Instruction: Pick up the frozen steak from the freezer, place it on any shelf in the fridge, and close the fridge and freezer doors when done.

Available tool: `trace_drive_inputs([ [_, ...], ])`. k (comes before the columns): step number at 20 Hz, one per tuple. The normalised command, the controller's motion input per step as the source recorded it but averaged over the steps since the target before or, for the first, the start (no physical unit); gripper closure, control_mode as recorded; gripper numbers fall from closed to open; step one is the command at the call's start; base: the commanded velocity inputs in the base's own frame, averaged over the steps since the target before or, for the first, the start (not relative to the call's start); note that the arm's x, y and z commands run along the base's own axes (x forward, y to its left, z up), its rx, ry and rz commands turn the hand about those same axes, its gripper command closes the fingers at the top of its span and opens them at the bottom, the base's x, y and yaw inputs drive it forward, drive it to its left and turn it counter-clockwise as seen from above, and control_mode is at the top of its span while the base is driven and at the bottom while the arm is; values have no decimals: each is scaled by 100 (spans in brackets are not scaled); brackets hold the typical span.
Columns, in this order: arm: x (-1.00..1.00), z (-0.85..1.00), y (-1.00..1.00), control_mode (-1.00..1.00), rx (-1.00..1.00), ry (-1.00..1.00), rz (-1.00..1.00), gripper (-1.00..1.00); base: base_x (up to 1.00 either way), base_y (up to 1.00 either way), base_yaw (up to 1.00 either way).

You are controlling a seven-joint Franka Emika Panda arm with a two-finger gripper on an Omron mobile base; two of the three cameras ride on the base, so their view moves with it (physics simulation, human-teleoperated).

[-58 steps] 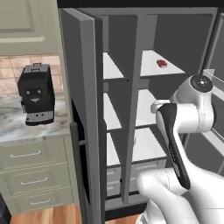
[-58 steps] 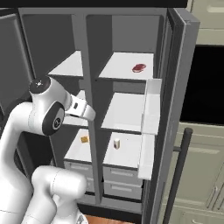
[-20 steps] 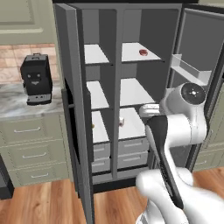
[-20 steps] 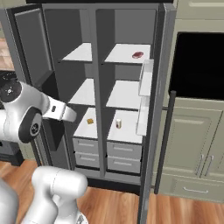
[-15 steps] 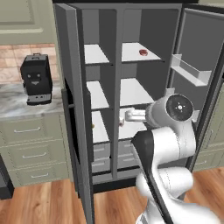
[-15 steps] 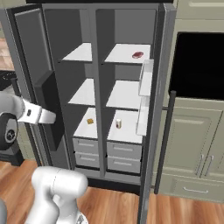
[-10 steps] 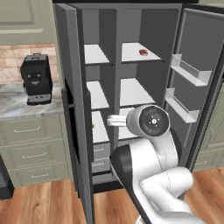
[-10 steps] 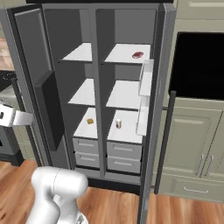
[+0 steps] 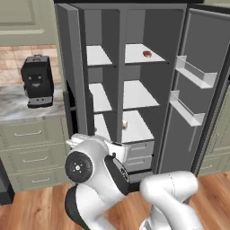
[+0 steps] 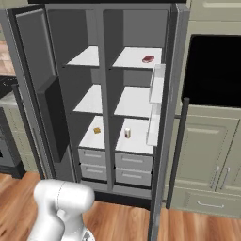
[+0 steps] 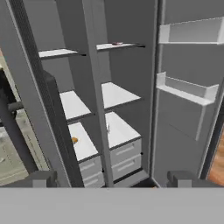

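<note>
Steak part done, judging by the layout: frozen steak [image 10: 148,59] lying on the top shelf [image 10: 134,57] of the wider fridge [image 10: 136,99], right of the divider. Left to do: shutting the fridge and freezer doors [image 9: 200,90], both wide open. Gripper [image 11: 109,177] spread fully, holding nothing, facing the cabinet. Freezer [image 10: 87,94]: small orange item [image 10: 97,130] on lowest shelf. Fridge lowest shelf: small white-and-red item [image 10: 127,133].

arm folded low, tool [image 11: 109,177] open, holding nothing
</note>
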Motion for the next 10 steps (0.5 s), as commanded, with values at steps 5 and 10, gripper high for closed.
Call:
trace_drive_inputs([
  [5, 44, -34, 100, -100, 2, -2, -42, -100, 0, 0, 0],
  [10, 74, -2, 82, -100, 0, 0, -44, -100, 0, 0, 0],
])
